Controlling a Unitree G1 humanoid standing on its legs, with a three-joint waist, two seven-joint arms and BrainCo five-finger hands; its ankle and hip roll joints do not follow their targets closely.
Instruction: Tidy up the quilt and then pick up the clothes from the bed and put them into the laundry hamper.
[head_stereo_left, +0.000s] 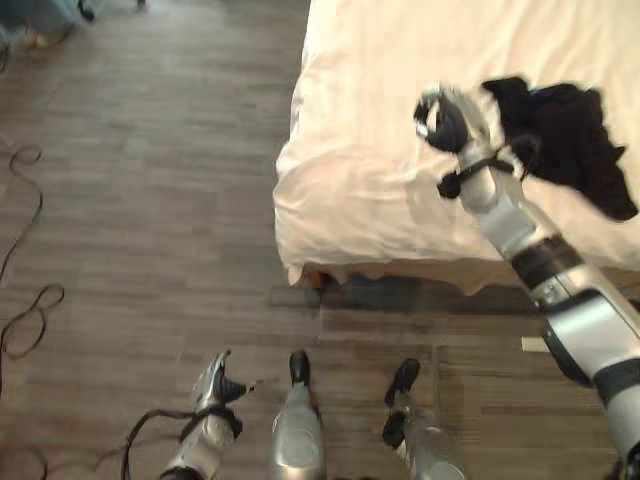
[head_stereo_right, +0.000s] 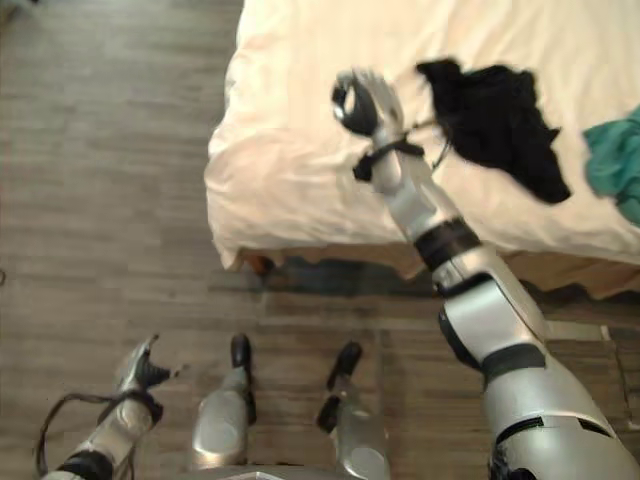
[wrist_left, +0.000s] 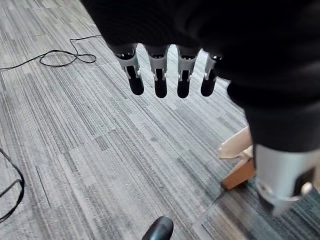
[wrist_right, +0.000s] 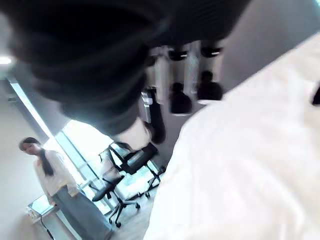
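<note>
A bed with a white quilt (head_stereo_left: 370, 150) fills the upper right. On it lies a crumpled black garment (head_stereo_right: 495, 115), and a teal garment (head_stereo_right: 620, 160) lies at the right edge. My right hand (head_stereo_left: 447, 120) hovers over the quilt just left of the black garment, apart from it, nearly closed and holding nothing; its fingers (wrist_right: 180, 97) point out over the white cloth. My left hand (head_stereo_left: 215, 385) hangs low over the floor at the lower left, with fingers (wrist_left: 160, 80) straight and nothing in them.
Grey wood-look floor lies left of and in front of the bed. A wooden bed leg (wrist_left: 240, 172) stands under the near corner. Thin black cables (wrist_left: 60, 55) lie on the floor to the left. Beyond the bed stand a person (wrist_right: 47, 170) and office chairs (wrist_right: 120, 185).
</note>
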